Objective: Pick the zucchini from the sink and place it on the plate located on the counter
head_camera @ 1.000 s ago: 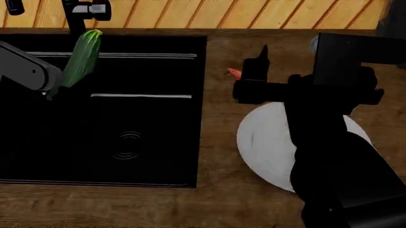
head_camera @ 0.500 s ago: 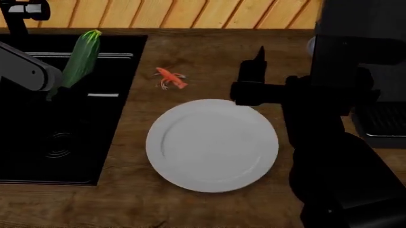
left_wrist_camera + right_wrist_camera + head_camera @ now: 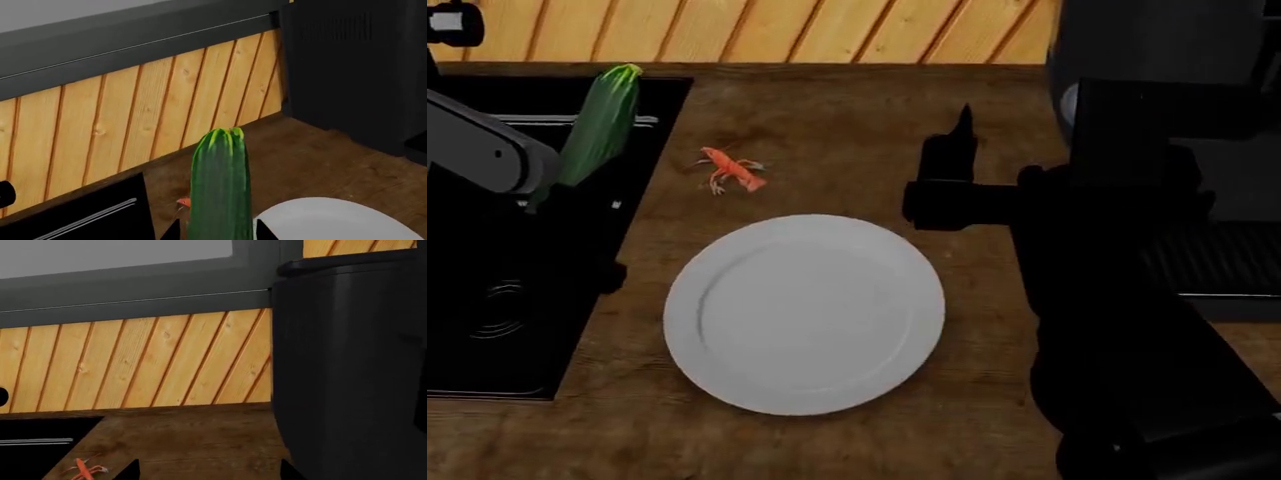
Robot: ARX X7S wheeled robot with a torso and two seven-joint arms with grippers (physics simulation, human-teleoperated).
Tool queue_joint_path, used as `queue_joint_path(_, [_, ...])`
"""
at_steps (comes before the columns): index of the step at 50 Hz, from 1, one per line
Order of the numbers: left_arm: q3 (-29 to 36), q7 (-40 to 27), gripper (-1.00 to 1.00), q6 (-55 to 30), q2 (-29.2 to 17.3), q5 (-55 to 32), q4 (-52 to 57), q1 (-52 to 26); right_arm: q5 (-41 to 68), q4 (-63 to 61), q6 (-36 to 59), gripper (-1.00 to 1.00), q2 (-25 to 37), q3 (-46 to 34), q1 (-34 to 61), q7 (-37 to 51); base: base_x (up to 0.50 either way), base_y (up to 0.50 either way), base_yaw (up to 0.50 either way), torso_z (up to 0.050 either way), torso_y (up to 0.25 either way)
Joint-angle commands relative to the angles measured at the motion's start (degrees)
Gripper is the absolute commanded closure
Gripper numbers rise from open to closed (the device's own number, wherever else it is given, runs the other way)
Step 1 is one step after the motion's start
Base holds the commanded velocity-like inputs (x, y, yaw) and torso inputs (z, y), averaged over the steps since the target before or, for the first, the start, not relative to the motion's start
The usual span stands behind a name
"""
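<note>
Slanted wooden wall planks (image 3: 153,360) back a brown wood-grain counter (image 3: 827,110), with the black sink (image 3: 494,290) set into it on the robot's left. Over that sink the left gripper (image 3: 550,195) holds the zucchini (image 3: 601,120) by its lower end; in the left wrist view the dark green body (image 3: 220,190) rises straight out from between the two dark finger tips, pale stem end away from the hand, so the jaws are closed around it, though the contact itself lies below the picture's edge. The plate (image 3: 805,312) sits bare on the counter, to the inner side of this hand and nearer the robot, well apart from it. A small orange shrimp-like item (image 3: 730,170) lies between hand and plate, a little farther back. I judge the zucchini light and stiff, so it will not sag when carried by one end, but the glossy skin looks slippery and the long free part gives leverage; it could pivot or slide in the grip if swung quickly. A hold nearer the middle would be steadier. The right gripper (image 3: 961,160) hangs over the counter beyond the plate's far rim; its fingers look bare, but how wide they stand I cannot tell.
</note>
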Motion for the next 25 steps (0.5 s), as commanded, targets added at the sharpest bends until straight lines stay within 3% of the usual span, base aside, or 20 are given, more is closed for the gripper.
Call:
queue_joint_path(1, [-0.2,-1.5,1.0,-0.1,0.3,-1.0,-0.4,-0.8,0.2,0.0,-0.1,-1.0,0.4,-0.2,-0.2,0.0,0.29,-0.02,0.0,0.0,0.0])
queue_joint_path(25, [-0.9,-2.5,1.0,-0.2,-0.1,-1.0,-1.7,-0.3,0.4,-0.1,0.0,-1.0,0.3,-1.2,0.1,0.4,0.29,-0.02,0.0,0.0,0.001])
